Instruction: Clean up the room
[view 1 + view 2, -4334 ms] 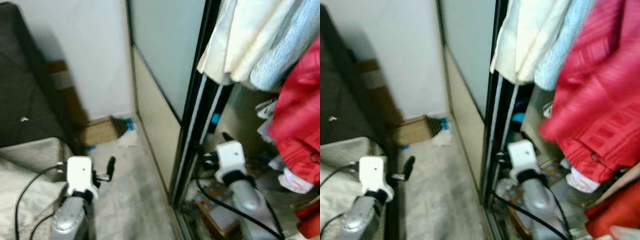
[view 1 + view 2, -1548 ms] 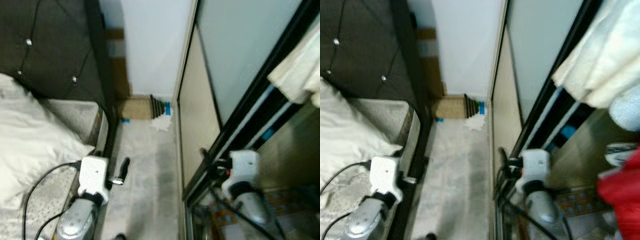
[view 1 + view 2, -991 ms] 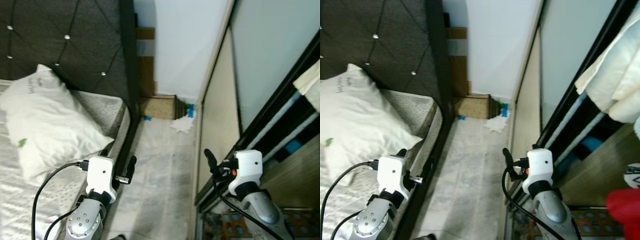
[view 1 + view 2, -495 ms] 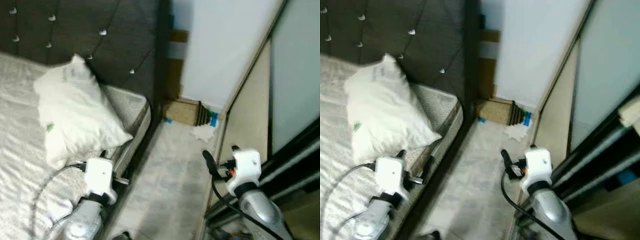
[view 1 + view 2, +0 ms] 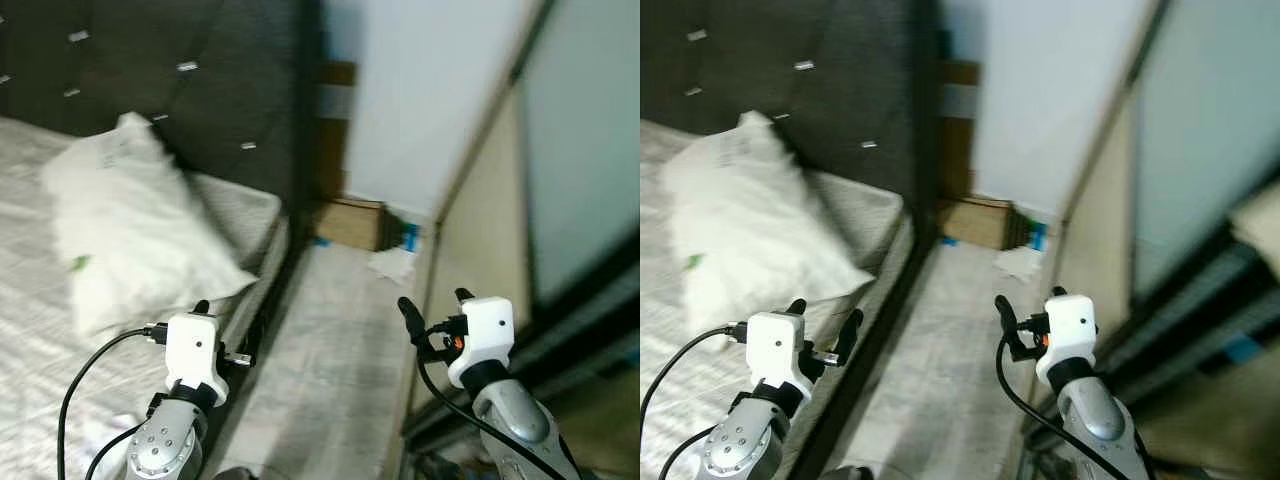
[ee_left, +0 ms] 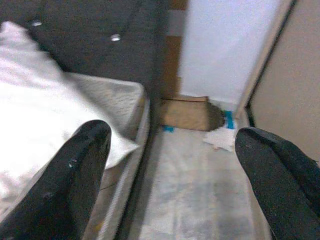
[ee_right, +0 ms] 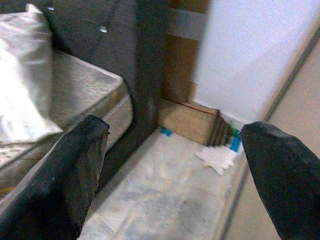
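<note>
A crumpled white paper (image 5: 392, 263) lies on the pale floor by a low cardboard box (image 5: 350, 222) at the foot of the wall. A white pillow (image 5: 120, 235) rests on the bed to the left. My left gripper (image 5: 823, 320) hangs open over the mattress edge, holding nothing. My right gripper (image 5: 433, 305) is open over the floor strip beside the wardrobe door, also holding nothing. Both wrist views look along the aisle toward the paper (image 7: 217, 156) and the box (image 6: 185, 114), which are well ahead of the fingertips.
A dark tufted headboard (image 5: 180, 90) stands behind the bed (image 5: 30, 330). The sliding wardrobe door (image 5: 570, 170) bounds the narrow floor aisle (image 5: 340, 350) on the right. Something blue (image 5: 411, 238) sits beside the box. The picture is blurred.
The view has swung from the open wardrobe with hanging clothes to the bed and aisle, and shifted a little in the last half second. Both grippers keep the same open pose.
</note>
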Tool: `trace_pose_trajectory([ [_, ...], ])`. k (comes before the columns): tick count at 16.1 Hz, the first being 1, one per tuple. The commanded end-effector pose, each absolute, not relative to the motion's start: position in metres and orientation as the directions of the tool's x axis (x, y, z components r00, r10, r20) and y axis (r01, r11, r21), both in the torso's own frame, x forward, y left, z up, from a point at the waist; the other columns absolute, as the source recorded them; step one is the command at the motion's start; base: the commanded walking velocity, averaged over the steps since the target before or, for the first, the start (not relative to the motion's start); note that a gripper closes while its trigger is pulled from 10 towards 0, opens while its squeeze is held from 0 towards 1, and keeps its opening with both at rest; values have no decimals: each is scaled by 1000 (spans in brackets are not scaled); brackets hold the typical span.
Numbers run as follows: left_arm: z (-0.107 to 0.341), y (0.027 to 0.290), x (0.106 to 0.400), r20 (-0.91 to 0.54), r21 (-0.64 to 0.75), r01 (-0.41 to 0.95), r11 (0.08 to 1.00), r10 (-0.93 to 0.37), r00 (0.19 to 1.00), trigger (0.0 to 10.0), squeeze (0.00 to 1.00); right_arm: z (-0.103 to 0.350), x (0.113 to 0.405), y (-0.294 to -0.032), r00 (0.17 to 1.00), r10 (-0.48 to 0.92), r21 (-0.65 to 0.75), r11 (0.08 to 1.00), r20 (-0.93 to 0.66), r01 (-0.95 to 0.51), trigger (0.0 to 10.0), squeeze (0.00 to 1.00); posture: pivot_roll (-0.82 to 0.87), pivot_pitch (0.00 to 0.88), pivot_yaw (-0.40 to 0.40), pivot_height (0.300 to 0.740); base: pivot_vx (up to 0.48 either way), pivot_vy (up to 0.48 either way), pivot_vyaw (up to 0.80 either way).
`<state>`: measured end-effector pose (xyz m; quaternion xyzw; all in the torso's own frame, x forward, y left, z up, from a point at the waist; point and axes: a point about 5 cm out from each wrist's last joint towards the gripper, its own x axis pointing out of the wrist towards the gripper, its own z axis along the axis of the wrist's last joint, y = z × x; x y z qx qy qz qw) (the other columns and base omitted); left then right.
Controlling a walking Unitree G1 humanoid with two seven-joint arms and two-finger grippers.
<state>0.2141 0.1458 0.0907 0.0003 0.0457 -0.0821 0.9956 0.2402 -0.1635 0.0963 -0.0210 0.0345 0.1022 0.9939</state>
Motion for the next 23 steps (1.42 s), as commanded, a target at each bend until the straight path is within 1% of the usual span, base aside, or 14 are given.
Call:
trace_pose_trajectory([
  [1,88,148,213,-109,-2,162,987,-161,981,10000,0,96,239,-164,977,201,-38,978,-76,-205,10000,0,-59,138,-78,740,0,480,0],
  [2,88,148,213,-109,-3,162,987,-161,981,10000,0,96,239,-164,977,202,-38,978,-76,-205,10000,0,-59,139,-78,740,0,480,0],
  [4,89,147,213,-97,44,164,985,-160,982,10000,0,96,240,-164,977,199,-38,979,-75,-203,10000,0,-61,139,-77,740,0,0,0],
  [8,89,147,214,-99,29,164,986,-160,982,10000,0,96,240,-163,975,210,-51,976,-73,-214,10000,0,-57,140,-76,740,0,0,0],
  [11,89,147,214,-99,20,163,986,-160,982,10000,0,95,239,-160,969,235,-71,968,-72,-240,10000,0,-56,140,-75,740,0,0,800],
  [14,91,148,216,-81,63,165,984,-160,984,10000,0,95,241,-159,968,239,-57,968,-69,-243,10000,0,-53,140,-73,740,0,0,800],
  [19,91,151,217,-79,70,142,987,-137,987,10000,0,100,249,-162,971,233,-55,970,-55,-236,10000,0,-48,135,-75,740,0,0,800],
  [23,95,153,224,-64,87,121,989,-115,991,10000,0,104,263,-161,973,228,-46,972,-27,-229,10000,0,-35,115,-71,740,0,0,800],
])
